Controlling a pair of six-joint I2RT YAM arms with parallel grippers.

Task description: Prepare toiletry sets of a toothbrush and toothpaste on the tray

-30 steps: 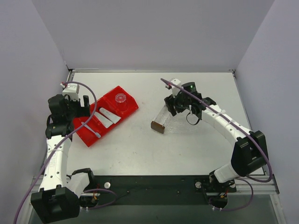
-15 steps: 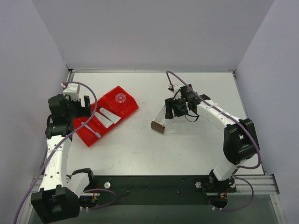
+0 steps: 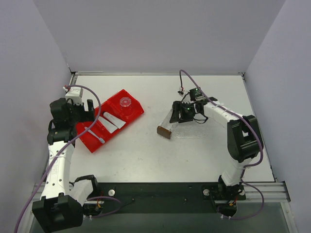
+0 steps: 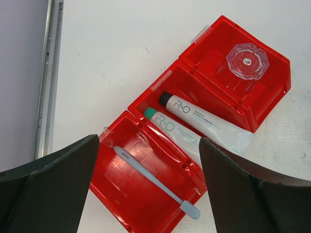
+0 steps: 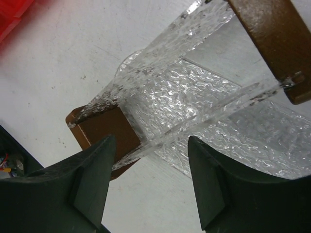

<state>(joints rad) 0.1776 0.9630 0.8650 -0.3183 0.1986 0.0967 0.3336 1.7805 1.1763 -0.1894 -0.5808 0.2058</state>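
Two toothpaste tubes (image 4: 204, 120): beside toothbrush (image 4: 155, 182) in red bin (image 4: 121, 196).
Your left pincer (image 4: 149, 145): gaping, empty.
Your right pincer (image 5: 151, 141): open astride clear rack (image 5: 160, 53).

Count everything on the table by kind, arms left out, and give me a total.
toothpaste: 2
toothbrush: 1
red bin: 1
clear faceted piece: 1
rack: 1
tray: 1
total: 7

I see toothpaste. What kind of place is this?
Probably a robot lab bench, not a bathroom: a left arm and right arm bolted to a table, plain walls boxing it in.
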